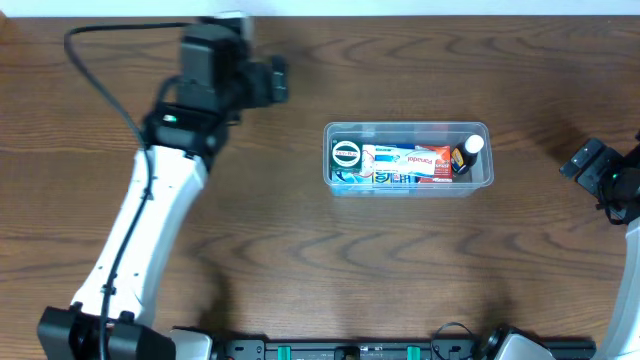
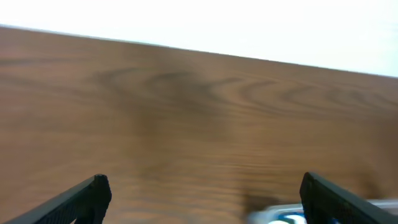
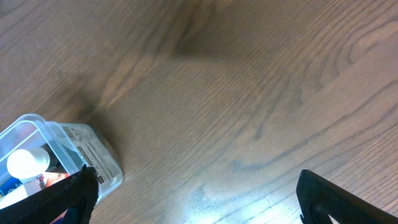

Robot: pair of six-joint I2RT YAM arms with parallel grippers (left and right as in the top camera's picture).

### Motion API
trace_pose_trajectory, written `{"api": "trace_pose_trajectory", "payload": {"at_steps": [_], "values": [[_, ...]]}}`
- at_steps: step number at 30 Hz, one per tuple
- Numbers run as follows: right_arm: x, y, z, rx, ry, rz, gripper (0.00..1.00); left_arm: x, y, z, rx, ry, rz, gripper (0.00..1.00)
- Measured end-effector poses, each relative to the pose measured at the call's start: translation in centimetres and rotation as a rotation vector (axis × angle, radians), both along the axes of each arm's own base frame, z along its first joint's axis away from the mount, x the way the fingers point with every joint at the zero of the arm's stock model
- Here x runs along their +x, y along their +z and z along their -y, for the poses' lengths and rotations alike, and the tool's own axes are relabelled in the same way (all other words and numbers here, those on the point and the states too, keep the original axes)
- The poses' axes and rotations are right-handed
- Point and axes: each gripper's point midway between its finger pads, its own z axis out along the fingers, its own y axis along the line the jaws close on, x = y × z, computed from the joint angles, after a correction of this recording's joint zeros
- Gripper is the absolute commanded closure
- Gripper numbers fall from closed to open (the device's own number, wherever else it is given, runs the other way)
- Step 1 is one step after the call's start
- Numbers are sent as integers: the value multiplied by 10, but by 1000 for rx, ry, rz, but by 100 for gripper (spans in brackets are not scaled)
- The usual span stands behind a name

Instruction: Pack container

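The brown wooden table (image 1: 300, 250) fills every view. The left arm (image 1: 150, 220), white with black joints, reaches from the near left corner up to the far left part of the table. The right arm (image 1: 630, 250) shows only at the right edge.

The container (image 1: 405, 126) lies flat on the table, right of the middle, with its long side running left to right. It sits between the two arms and is well apart from both. It is open at the top and filled. A red, white and blue toothpaste box (image 1: 405, 162) lies along its middle. A round black lid (image 1: 346, 154) sits at its left end and a small bottle with a white cap (image 1: 470, 150) at its right end.

The left gripper (image 2: 204, 183) hangs over bare wood near the far edge. Its two fingers (image 2: 93, 190) are spread wide, with nothing between them and nothing touching them. A blurred pale and blue shape shows at the lower edge of the left wrist view; what it is cannot be told.

The right gripper (image 3: 198, 175) is likewise spread wide and empty, its fingers (image 3: 74, 186) above bare table. A corner of the container shows at the lower left of the right wrist view, near the left finger; they do not touch.
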Motion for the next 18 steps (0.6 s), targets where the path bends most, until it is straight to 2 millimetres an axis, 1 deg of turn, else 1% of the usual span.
{"api": "trace_pose_trajectory", "payload": {"at_steps": [3, 5, 9, 18], "values": [[0, 0, 0, 0, 0, 0, 1, -2, -8, -24, 4, 51, -42, 2], [0, 0, 0, 0, 0, 0, 1, -4, -10, -28, -13, 48, -56, 2], [0, 0, 0, 0, 0, 0, 1, -5, -8, -23, -67, 0, -61, 2], [0, 0, 0, 0, 0, 0, 1, -6, -8, -18, -85, -22, -63, 2]]}}
